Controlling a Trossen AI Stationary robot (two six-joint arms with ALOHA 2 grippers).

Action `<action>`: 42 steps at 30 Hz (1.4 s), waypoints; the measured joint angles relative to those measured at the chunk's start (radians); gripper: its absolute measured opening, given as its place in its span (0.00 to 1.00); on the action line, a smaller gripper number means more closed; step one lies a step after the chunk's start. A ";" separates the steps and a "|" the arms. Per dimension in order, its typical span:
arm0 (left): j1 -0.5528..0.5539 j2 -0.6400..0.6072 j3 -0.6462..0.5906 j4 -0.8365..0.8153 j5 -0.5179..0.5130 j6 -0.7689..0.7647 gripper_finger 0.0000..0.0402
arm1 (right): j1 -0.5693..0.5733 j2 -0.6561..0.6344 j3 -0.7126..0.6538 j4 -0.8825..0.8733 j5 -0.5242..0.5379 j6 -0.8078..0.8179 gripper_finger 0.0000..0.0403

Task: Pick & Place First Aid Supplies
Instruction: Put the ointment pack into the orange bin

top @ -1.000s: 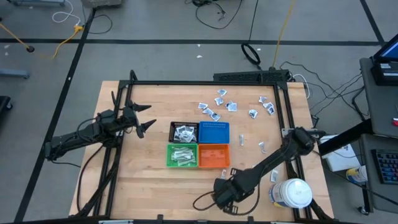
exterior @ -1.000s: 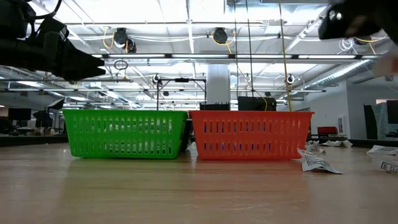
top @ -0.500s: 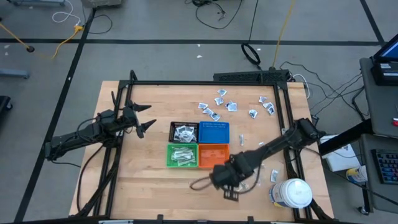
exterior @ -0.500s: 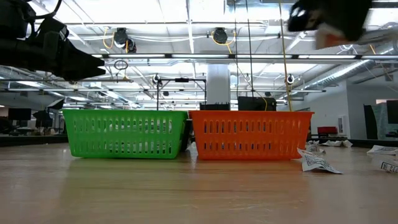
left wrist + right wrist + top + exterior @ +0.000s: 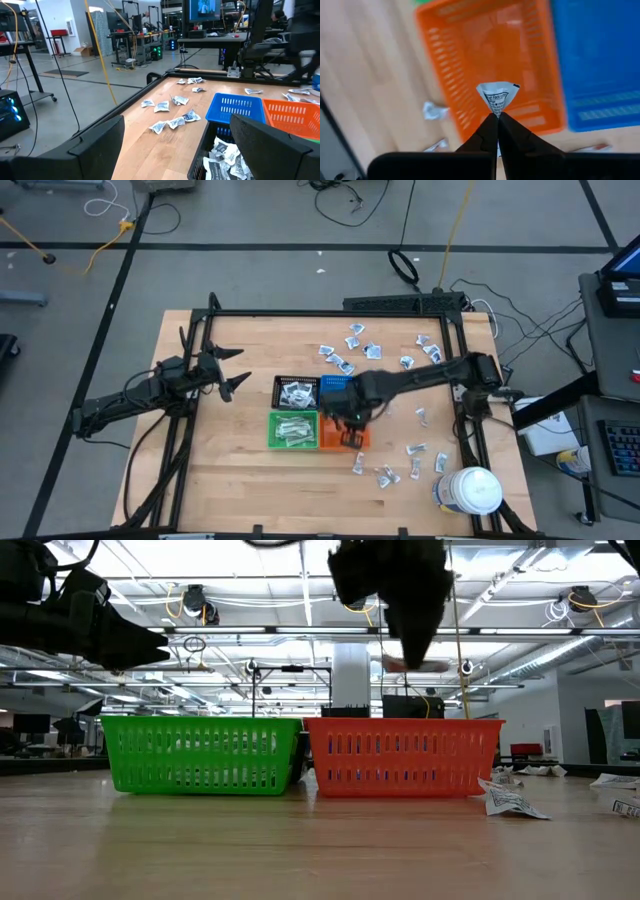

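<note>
One packet (image 5: 498, 98) we see pinched in the right pincer (image 5: 496, 119) above the orange bin (image 5: 485, 60); the left pincer (image 5: 228, 370) waits spread at the desk's (image 5: 230, 470) left.

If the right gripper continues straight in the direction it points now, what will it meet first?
Probably the orange bin: the right gripper, shut on a packet, points down into it. Depth is unclear.

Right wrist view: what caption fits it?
Right end effector pinches a white packet above the orange bin.
</note>
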 joint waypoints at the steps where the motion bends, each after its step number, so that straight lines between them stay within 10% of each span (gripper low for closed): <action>1: 0.000 0.000 0.000 0.000 0.000 0.000 0.91 | -0.015 0.000 0.000 0.004 0.002 -0.005 0.00; 22: 0.000 0.000 0.000 0.000 0.001 0.000 0.91 | -0.005 0.155 0.001 0.165 0.057 -0.081 0.02; 32: 0.000 0.000 0.000 0.000 0.000 0.000 0.91 | -0.005 0.155 0.001 0.161 0.054 -0.112 0.33; 42: 0.000 0.000 0.000 0.000 0.000 0.000 0.91 | 0.007 0.101 0.001 0.125 0.050 -0.554 0.46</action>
